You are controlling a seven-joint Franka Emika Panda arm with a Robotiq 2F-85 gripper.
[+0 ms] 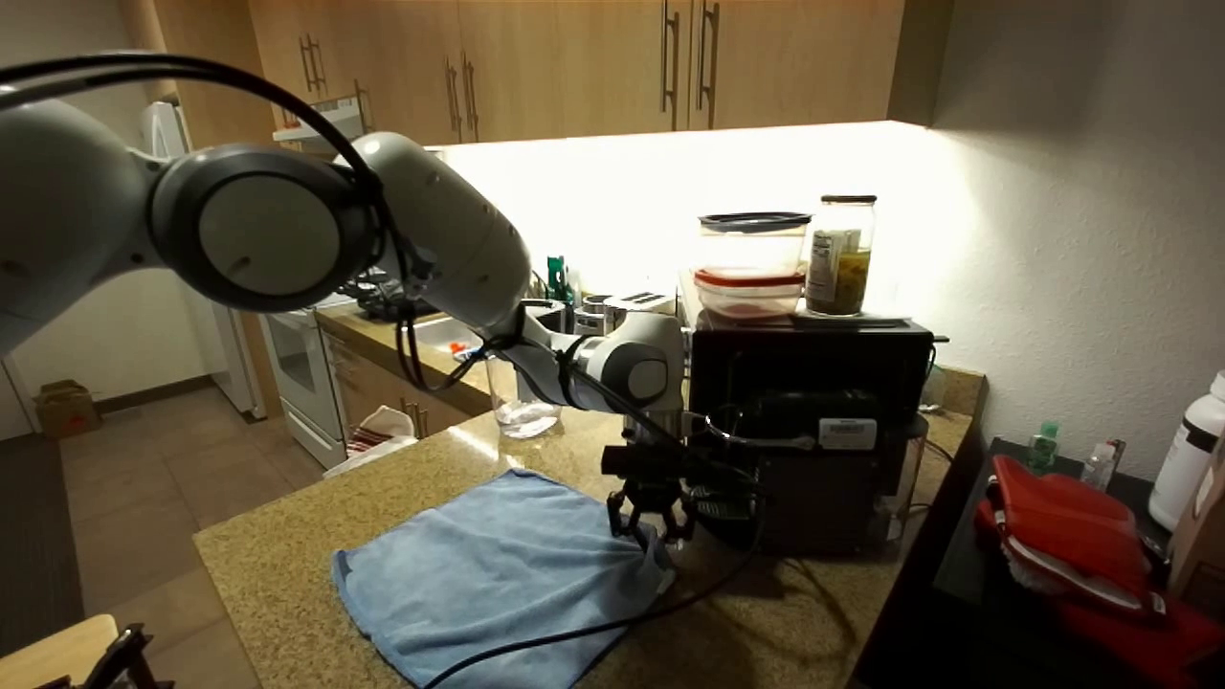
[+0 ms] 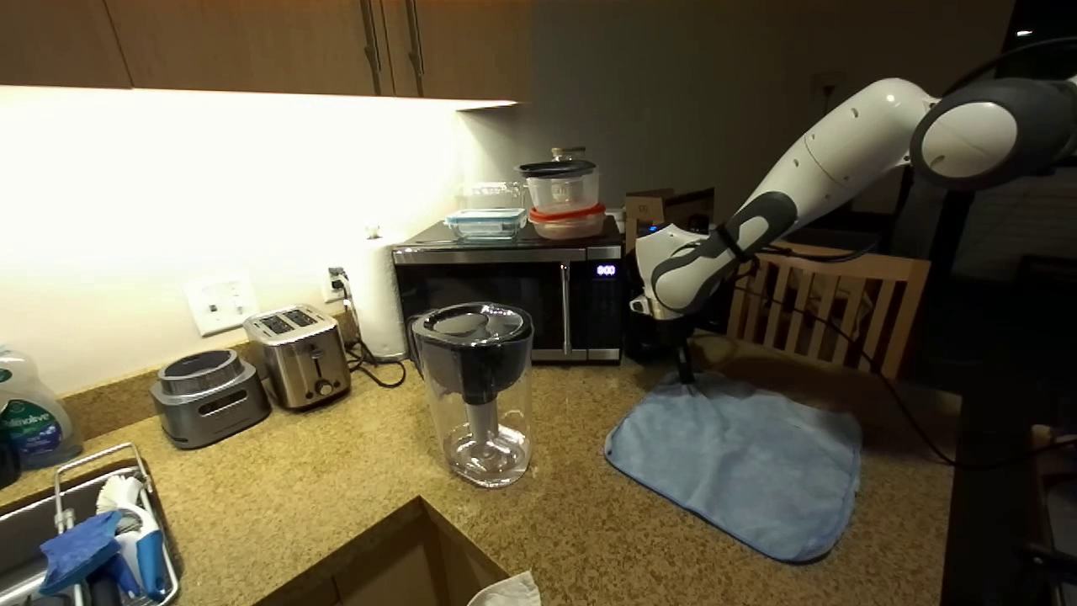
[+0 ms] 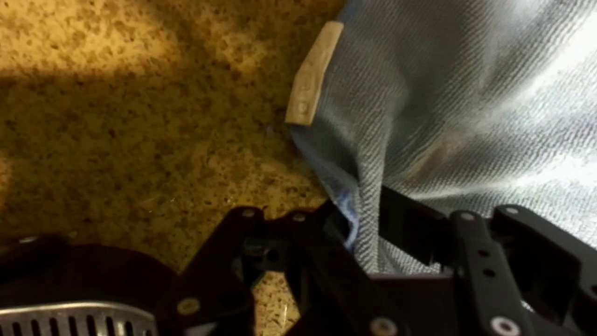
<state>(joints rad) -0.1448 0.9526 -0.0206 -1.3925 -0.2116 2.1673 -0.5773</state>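
Note:
A light blue cloth [image 1: 498, 574] lies spread on the speckled counter, a little rumpled; it shows in both exterior views [image 2: 740, 463]. My gripper [image 3: 366, 224] points down at the cloth's edge near the microwave and is shut on a raised fold of it. In the wrist view the fold stands between the dark fingers [image 3: 410, 226], which press it from both sides. A tan tag [image 3: 313, 74] sits on the cloth's border just beyond the grip. In an exterior view the gripper [image 2: 686, 379] meets the cloth's far corner; its fingertips are too dark there to make out.
Close beside the gripper stands a black microwave [image 2: 496, 307] with food containers [image 2: 565, 202] on top. A clear water pitcher [image 2: 496, 421] stands on the counter near the cloth. A black cable [image 1: 593, 632] crosses over the cloth. Toaster [image 2: 303, 362] and sink rack [image 2: 139, 471] are farther off.

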